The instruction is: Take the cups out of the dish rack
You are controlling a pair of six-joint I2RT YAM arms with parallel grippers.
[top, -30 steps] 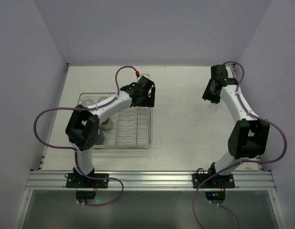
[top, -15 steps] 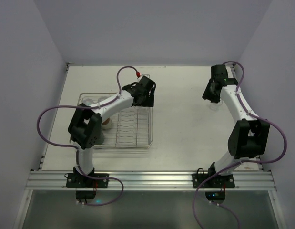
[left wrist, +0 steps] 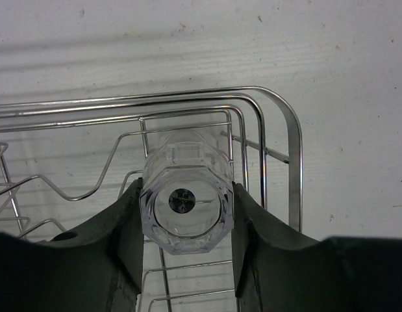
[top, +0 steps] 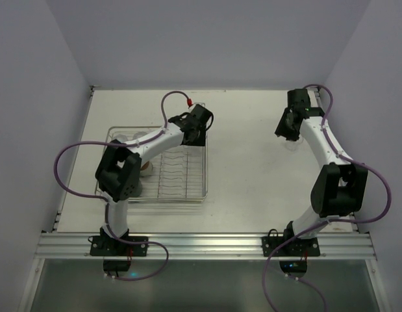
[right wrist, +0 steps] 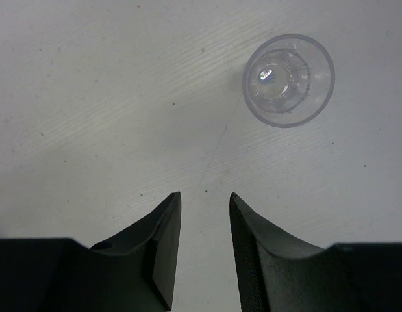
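Spans the middle of the overhead frame as a pale, faintly scuffed and speckled table (top: 252, 175). Carries a silver wire dish rack (top: 188, 179) left of centre, lying flat. Bears one clear tumbler (right wrist: 289, 80), upright and mouth up, upper right of the right wrist frame, well apart from the rack.

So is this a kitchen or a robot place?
Probably a robot test booth, not a kitchen: plain walls box in the table, and the left arm and right arm are bolted to a metal rail near the dish rack.
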